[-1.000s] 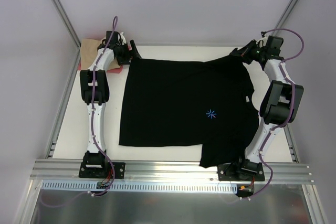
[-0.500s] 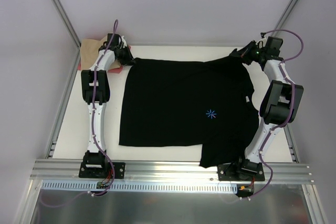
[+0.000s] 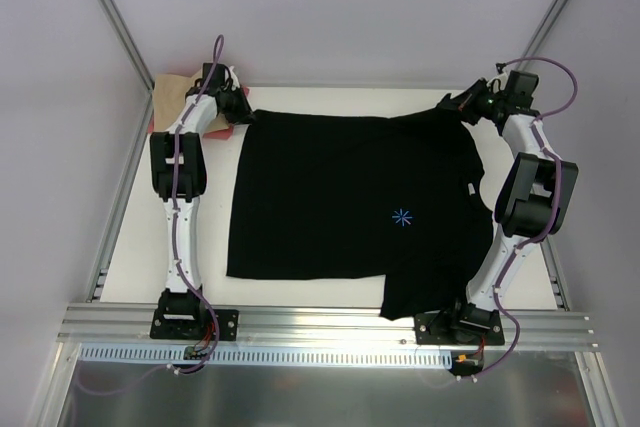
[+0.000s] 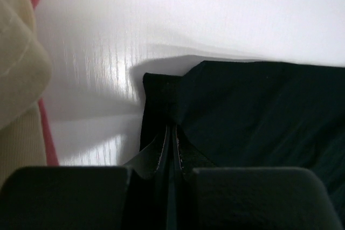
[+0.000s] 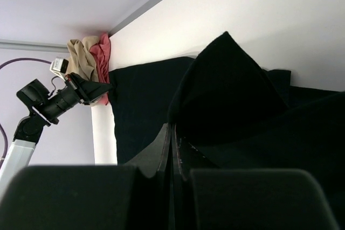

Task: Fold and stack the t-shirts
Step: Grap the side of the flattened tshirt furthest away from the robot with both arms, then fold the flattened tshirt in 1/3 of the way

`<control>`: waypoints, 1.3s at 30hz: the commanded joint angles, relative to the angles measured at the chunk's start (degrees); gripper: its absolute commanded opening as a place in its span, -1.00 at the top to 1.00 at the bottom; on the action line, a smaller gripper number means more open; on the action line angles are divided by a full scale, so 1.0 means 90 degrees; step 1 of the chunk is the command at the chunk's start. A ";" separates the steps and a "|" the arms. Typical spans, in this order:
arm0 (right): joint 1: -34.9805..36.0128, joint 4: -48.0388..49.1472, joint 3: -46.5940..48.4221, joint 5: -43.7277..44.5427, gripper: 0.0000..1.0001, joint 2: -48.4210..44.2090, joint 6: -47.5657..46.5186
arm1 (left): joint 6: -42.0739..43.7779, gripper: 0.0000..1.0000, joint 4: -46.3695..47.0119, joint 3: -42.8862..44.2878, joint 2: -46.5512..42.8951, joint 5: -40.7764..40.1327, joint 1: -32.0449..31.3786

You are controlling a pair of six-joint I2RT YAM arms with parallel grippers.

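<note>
- Pile in the far-left corner of the table (image 3: 130, 247): tan shirt (image 3: 172, 95) crumpled on top, pink-red shirt (image 3: 152, 125) showing underneath at the edges. In the left wrist view you get both at the left border, with a strip of bare table between them and the black cloth.
- Next over, left gripper (image 4: 170, 132) is down at the far-left corner of the black shirt (image 3: 330, 197). Fingers are pinched together on that corner, with cloth filling the slit between them. The corner is bunched and throws a shadow on the table behind it.
- The black shirt lies spread flat across the middle of the table, sideways to you: straight hem edge on the left, collar and sleeves on the right.
- Starburst mark (image 3: 402, 216): light blue, face up, right of the shirt's centre.
- Near sleeve (image 3: 420, 292): sticks out toward you past the body's near edge and reaches the rail (image 3: 320, 322) by the right arm's base.
- Far right, right gripper (image 5: 173, 130) is at the shirt's far-right corner. Fingers are closed on the far sleeve (image 5: 226, 79), with only a thin line between them. Just ahead of the fingers the cloth rises in a pointed fold. The rest of the shirt runs flat toward the left gripper, which you can see across the table in the right wrist view.
- Both arms are stretched to the far edge, well apart, with the shirt's far edge between them.
</note>
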 commanded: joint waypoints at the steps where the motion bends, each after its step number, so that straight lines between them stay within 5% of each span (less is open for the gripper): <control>1: 0.0016 0.0040 -0.0100 -0.0161 0.99 -0.0424 -0.0167 | 0.0128 1.00 0.0207 -0.0197 -0.0948 -0.0182 0.0025; 26: -0.0423 -0.0487 -0.3898 0.0679 0.99 -0.3401 -0.0900 | 0.0402 1.00 0.0578 -0.2843 -0.3068 -0.0261 0.0025; 39: -0.0795 -0.0810 -0.4417 0.0981 0.99 -0.3823 -0.1037 | 0.0636 1.00 0.0549 -0.3781 -0.3995 -0.0612 0.0025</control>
